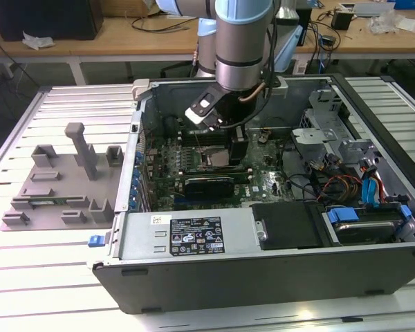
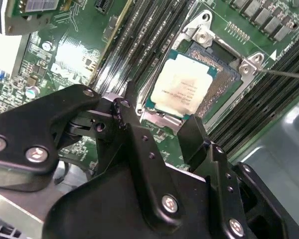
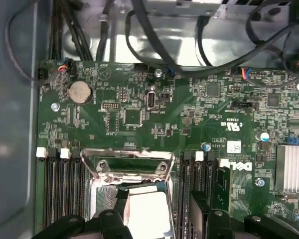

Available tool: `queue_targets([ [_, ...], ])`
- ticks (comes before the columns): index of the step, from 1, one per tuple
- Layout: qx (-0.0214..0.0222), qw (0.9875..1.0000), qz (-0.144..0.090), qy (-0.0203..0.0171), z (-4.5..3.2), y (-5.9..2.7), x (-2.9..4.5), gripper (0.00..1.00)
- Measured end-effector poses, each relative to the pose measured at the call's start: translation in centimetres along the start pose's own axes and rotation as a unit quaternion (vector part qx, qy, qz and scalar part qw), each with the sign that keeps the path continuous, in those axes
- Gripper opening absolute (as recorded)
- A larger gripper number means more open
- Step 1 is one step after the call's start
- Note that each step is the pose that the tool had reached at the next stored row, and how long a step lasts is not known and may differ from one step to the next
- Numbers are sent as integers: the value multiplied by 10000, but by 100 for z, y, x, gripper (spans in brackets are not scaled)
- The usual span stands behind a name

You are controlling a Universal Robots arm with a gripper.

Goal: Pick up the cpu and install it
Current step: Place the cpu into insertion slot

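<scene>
Currently the gripper [image 2: 159, 112] hangs low over the motherboard [image 3: 139, 114] inside the open computer case [image 1: 194, 238]. Its two black fingers [image 2: 132, 112] are spread apart and have hold of nothing. In the second wrist view the gap between the tips shows only the near edge of the socket [image 2: 249, 64].

The cpu [image 2: 183, 87] lies inside that metal-framed socket, silver top up, just beyond the fingertips and apart from them. A strip of dark socket bed shows along its far side. In the first wrist view the pale square of the cpu [image 3: 147, 214] sits between the rows of memory slots [image 3: 60, 189] that flank the socket on both sides.

In the exterior view the socket lies near the middle of the motherboard, closer to the case's far wall than to its near wall, with the arm [image 1: 242, 41] directly above it. A black card [image 1: 207, 185] stands on the board just nearer the case's near wall. A round coin battery [image 3: 79, 92] sits toward the board's far edge, and a finned heatsink [image 3: 291, 169] sits at one side edge.

The case rests on a slatted metal table [image 1: 373, 93]. A grey fixture plate [image 1: 55, 187] lies on it at the exterior view's left, close beside the case.
</scene>
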State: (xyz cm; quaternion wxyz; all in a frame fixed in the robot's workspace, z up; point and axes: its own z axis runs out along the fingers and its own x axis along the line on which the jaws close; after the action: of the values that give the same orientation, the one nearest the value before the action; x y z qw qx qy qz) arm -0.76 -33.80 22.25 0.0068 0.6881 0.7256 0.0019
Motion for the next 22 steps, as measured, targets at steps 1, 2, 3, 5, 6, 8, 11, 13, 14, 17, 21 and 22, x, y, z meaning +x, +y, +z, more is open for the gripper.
queue_targets([
  [1,-2,10000,-26,18,8,-24,2,60],
  [2,-3,10000,-57,46,14,-42,2,60],
  [3,-5,9999,-75,70,19,-49,3,60],
  [5,-11,9998,-150,161,47,-72,7,60],
  [6,-13,9996,-195,207,65,-90,9,60],
  [8,-14,9994,-237,234,84,-113,11,60],
  [11,-15,9991,-332,270,121,-127,12,60],
  [13,-14,9989,-377,275,137,-128,13,60],
  [14,-13,9988,-410,275,145,-129,12,60],
  [17,-13,9987,-431,277,152,-128,13,60],
  [21,-13,9985,-460,281,168,-129,13,60],
  [22,-12,9985,-468,281,171,-130,14,60],
])
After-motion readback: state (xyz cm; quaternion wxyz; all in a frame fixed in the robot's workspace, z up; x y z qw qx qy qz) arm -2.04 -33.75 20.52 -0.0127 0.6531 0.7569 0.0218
